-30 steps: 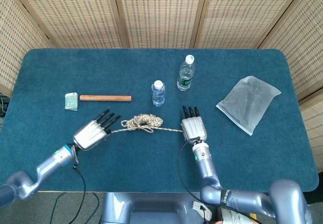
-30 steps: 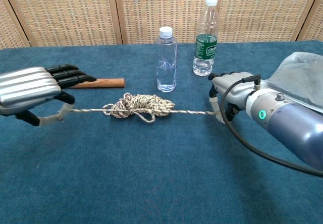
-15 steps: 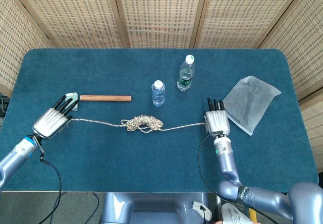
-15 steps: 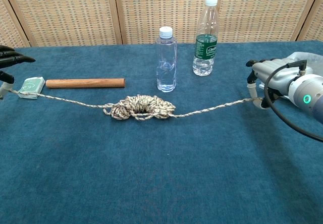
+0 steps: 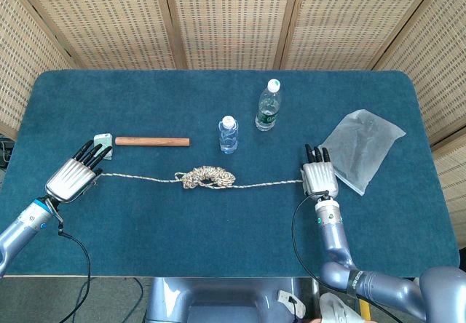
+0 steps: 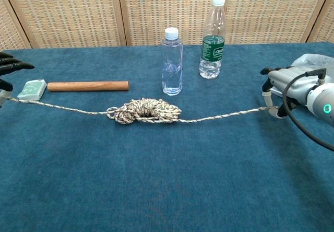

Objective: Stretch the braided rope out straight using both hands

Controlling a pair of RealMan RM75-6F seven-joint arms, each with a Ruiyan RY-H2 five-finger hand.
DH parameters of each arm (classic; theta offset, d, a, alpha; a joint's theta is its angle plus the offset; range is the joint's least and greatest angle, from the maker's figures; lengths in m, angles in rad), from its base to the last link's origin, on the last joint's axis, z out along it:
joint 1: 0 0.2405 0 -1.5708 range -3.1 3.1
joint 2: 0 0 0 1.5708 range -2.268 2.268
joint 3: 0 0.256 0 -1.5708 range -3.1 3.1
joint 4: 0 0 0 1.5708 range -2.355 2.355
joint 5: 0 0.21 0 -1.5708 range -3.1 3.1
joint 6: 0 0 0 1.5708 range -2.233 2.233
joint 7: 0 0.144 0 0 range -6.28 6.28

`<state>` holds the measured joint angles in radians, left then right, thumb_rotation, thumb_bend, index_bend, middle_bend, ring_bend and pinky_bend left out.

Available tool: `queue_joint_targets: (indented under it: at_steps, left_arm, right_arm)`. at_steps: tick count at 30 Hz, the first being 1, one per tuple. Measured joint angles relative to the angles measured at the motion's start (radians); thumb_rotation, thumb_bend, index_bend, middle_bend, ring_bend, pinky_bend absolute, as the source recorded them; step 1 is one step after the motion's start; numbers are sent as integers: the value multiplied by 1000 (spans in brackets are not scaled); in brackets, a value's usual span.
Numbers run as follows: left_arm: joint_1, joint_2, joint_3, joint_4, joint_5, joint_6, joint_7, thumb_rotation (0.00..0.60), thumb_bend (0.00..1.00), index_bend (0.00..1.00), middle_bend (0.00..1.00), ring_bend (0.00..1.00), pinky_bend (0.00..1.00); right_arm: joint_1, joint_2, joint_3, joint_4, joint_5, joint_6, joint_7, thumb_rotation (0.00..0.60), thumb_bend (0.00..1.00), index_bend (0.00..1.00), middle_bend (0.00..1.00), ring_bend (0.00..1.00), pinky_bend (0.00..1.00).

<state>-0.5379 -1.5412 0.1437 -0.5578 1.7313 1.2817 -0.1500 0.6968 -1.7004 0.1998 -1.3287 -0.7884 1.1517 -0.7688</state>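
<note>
Both hands — left hand (image 5: 70, 177), right hand (image 5: 320, 177) — pinch the rope (image 5: 207, 177) (middle knotted) near two bottles (image 5: 228, 134).

Silver-backed hands (image 5: 71, 178), black fingers (image 5: 92, 153); blue-grey arms, black cables

One beige braided rope (image 5: 205, 178) lies on the one dark blue felt-covered table (image 5: 218, 243), its bundled coil as landmark. Behind the coil stand two clear plastic bottles: one white-capped with no label (image 5: 228, 134) and one taller with a green label (image 5: 268, 106). Left of the coil lie one brown wooden rod (image 5: 151, 142) and one small pale green box (image 5: 103, 142). Right of the coil lies one grey translucent plastic bag (image 5: 358, 148).
</note>
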Motion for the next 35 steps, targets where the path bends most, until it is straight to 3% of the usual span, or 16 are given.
queue_joint_targets:
  at_steps: [2, 4, 8, 14, 20, 24, 27, 30, 35]
  left_arm:
    - [1, 3, 1, -5, -2, -4, -4, 600, 54, 133, 0, 0, 0]
    - [4, 10, -1, -22, -7, -9, -18, 600, 0, 0, 0, 0, 0]
    - [15, 52, -23, -103, -39, 0, -52, 600, 0, 0, 0, 0, 0]
    - [50, 169, -68, -331, -103, 40, -67, 600, 0, 0, 0, 0, 0]
    - [143, 294, -109, -621, -196, 124, -43, 600, 0, 0, 0, 0, 0]
    - [246, 368, -111, -798, -241, 196, -64, 600, 0, 0, 0, 0, 0]
    - [338, 380, -95, -839, -251, 276, -69, 600, 0, 0, 0, 0, 0]
    - [421, 373, -72, -846, -253, 345, -48, 600, 0, 0, 0, 0, 0]
    - [470, 364, -54, -842, -227, 385, -30, 600, 0, 0, 0, 0, 0]
  right_arm:
    - [-3, 5, 1, -9, -4, -3, 13, 600, 134, 195, 0, 0, 0]
    - [-8, 16, 3, -26, -8, -5, 22, 600, 3, 12, 0, 0, 0]
    - [-24, 67, 2, -99, -27, 5, 39, 600, 0, 0, 0, 0, 0]
    - [-80, 202, -19, -237, -135, 41, 137, 600, 0, 0, 0, 0, 0]
    - [-159, 300, -77, -286, -354, 106, 328, 600, 0, 0, 0, 0, 0]
    - [-215, 375, -146, -282, -546, 156, 506, 600, 0, 0, 0, 0, 0]
    - [-280, 406, -192, -267, -660, 249, 607, 600, 0, 0, 0, 0, 0]
    - [-359, 418, -235, -245, -740, 375, 631, 600, 0, 0, 0, 0, 0]
    - [-477, 431, -282, -193, -860, 533, 631, 600, 0, 0, 0, 0, 0]
